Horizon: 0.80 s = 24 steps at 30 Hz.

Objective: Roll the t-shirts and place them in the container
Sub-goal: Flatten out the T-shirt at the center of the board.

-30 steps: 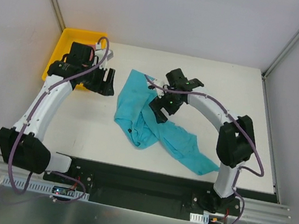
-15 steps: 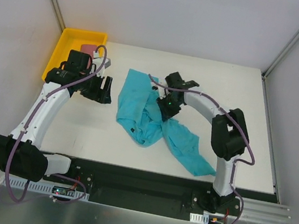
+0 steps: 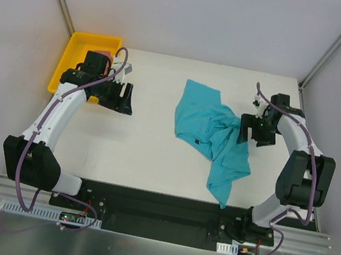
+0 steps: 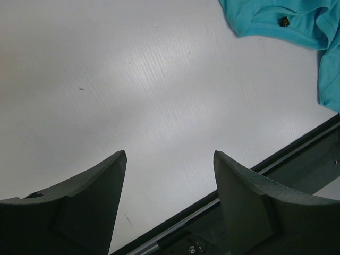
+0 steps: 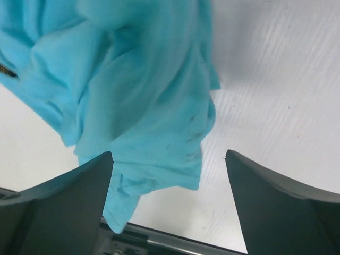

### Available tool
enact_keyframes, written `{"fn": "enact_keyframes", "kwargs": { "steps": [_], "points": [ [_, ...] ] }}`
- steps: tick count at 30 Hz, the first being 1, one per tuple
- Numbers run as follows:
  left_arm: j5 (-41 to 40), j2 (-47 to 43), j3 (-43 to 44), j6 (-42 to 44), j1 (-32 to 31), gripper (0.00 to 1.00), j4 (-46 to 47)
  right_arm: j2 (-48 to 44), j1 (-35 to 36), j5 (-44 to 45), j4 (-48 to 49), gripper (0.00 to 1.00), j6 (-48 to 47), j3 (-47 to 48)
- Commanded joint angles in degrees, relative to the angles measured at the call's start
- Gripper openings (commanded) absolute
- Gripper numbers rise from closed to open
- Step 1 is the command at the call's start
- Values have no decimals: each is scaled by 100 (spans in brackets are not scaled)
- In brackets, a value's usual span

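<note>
Counter: white, and both arms are carried at its near edge.

Turquoise t-shirt: it lies crumpled on the counter, broad at the far end and drawn into a twisted tail toward the near edge. Its bunched side is found right at the tip of the right claw. It is well apart from the left claw, off to that claw's right. No flat spread, fold or roll is seen in it.

Yellow tray: it is set at the far left corner, just behind the left claw, and is partly covered by that arm.

Left claw: it is held wide, with nothing between the fingers. Only counter is seen under it in the wrist view.

Right claw: it is held wide too. In the wrist view, blurred cloth is seen below and beyond the gap, and it is not pinched as far as can be told.

Rose-red t-shirt: only a sliver is seen, inside the tray behind the left claw.

Dark tag: it is noted on the turquoise hem nearest the left claw.

Progress: the task is judged barely begun, since nothing is rolled. The turquoise shirt is yet to be flattened and rolled. The rose-red one is yet to be taken out and treated the same.
</note>
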Motion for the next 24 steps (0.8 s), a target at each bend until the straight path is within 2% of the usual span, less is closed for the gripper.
{"fn": "enact_keyframes", "kwargs": {
  "steps": [1, 6, 9, 12, 14, 19, 22, 24],
  "points": [
    [128, 49, 269, 63, 39, 66, -3, -694, 965, 32, -150, 88, -1106, 793],
    [48, 23, 173, 124, 39, 66, 15, -793, 2216, -179, 26, 80, -2161, 628],
    [4, -47, 111, 159, 48, 66, 23, -398, 2831, -118, 61, 75, -2461, 461],
    [-101, -161, 41, 230, 48, 66, 6, 51, 3008, -127, 78, 75, -2671, 522],
    [-163, -223, -21, 291, 57, 66, 6, 287, 3193, -153, 105, 71, -2925, 610],
    [-145, -372, -135, 291, 101, 66, 6, 657, 3588, -293, -27, 55, -3261, 918],
    [-145, -451, -197, 291, 136, 67, 6, 938, 3694, -276, -220, 54, -3331, 1058],
    [-119, -504, -258, 282, 171, 67, -3, 1105, 3720, -163, -326, 59, -3183, 1146]
  ]
}}
